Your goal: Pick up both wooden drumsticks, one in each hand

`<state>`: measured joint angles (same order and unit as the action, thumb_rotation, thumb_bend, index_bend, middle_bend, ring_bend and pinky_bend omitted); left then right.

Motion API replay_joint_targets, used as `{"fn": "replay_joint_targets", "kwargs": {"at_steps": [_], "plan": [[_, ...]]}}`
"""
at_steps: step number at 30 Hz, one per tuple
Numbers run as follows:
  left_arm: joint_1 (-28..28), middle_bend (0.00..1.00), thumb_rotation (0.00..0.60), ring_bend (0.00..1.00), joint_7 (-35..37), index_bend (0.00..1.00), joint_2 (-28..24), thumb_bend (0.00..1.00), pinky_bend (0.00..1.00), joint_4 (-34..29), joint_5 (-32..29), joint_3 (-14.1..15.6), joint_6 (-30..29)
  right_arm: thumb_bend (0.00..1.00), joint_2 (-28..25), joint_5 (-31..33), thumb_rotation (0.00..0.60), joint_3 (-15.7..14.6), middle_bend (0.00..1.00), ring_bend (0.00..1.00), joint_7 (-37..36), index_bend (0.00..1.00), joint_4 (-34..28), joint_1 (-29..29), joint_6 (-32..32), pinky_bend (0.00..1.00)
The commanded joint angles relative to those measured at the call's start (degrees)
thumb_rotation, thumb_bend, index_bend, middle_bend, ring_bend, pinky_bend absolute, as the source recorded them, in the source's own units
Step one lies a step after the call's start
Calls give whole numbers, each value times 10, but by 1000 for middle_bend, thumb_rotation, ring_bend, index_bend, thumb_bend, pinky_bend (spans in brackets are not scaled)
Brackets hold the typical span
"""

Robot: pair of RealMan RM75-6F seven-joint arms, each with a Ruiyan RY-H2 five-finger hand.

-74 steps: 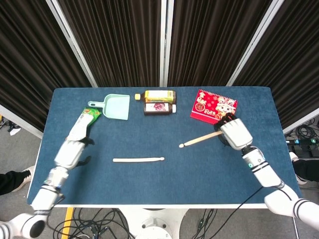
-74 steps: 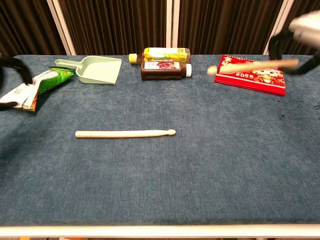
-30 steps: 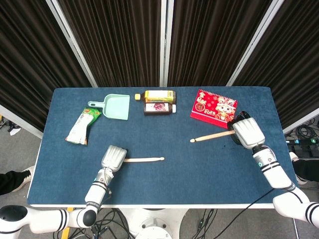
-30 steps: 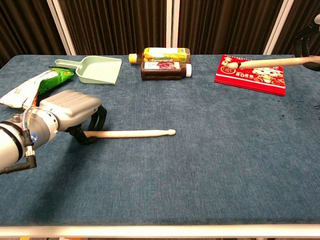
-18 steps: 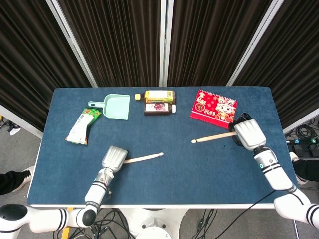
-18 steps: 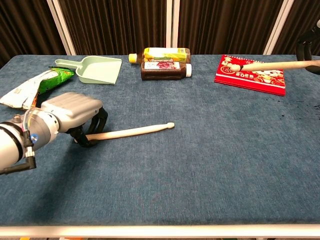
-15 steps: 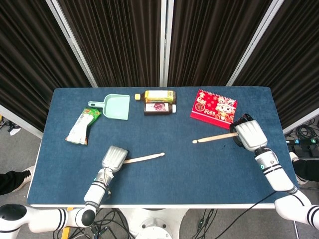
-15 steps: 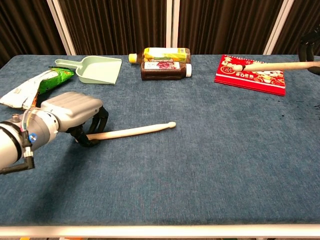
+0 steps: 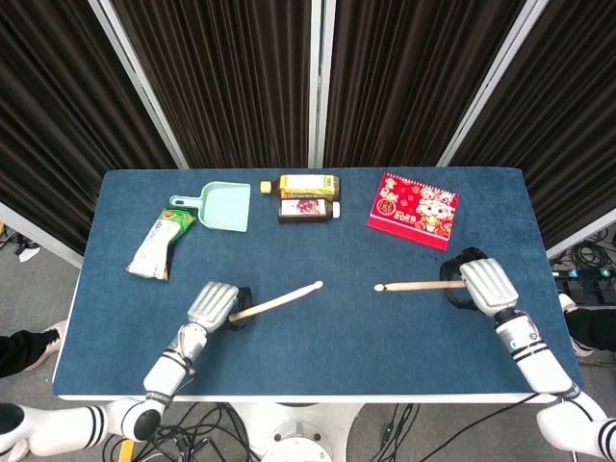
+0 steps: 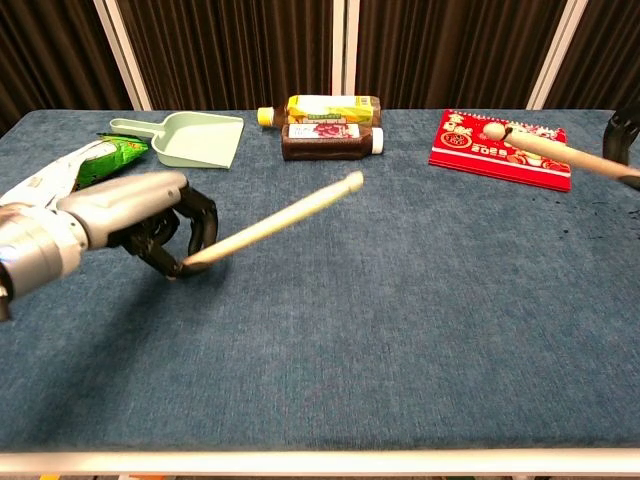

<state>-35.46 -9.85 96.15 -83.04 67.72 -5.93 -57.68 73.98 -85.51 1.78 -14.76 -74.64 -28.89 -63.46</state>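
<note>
My left hand grips the butt end of a pale wooden drumstick. That stick is lifted off the blue table, its tip slanting up and away to the right. My right hand holds the second drumstick by its butt, above the table near the right edge. Its tip points left. In the chest view only a bit of the right hand shows at the frame's edge.
Along the far side lie a green snack bag, a mint dustpan, a yellow-labelled bottle with a brown bottle beside it, and a red calendar.
The left hand came in from the left edge, closed on the drumstick and raised it, tip tilting up. The right hand carried its stick toward the near right of the table.
</note>
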Motion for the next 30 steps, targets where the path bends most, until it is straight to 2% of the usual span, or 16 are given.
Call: {"fn": "replay_joint_targets", "kwargs": {"at_steps": [1,5,10,22,30], "plan": [[13,705,600,797,164,636,-34,501,872,2,105,-7,-15,677,22,-56,600,-33,590,330,-139,660,-16,10,-15,181],[-6,705,600,797,226,636,-37,501,871,6,152,-13,-18,677,47,-88,600,-49,589,329,-217,661,-24,1,-14,181],[-31,705,600,797,254,636,-28,501,872,12,176,-24,-16,683,80,-96,600,-47,588,330,-257,663,-31,-13,-6,181],[-59,705,600,796,250,636,-6,502,871,28,194,-19,-12,690,159,-49,600,-1,592,339,-224,682,-35,-41,23,181],[-62,705,600,796,243,636,-4,501,871,32,195,-14,-18,692,170,-32,600,12,592,339,-192,682,-44,-54,38,181]]}}
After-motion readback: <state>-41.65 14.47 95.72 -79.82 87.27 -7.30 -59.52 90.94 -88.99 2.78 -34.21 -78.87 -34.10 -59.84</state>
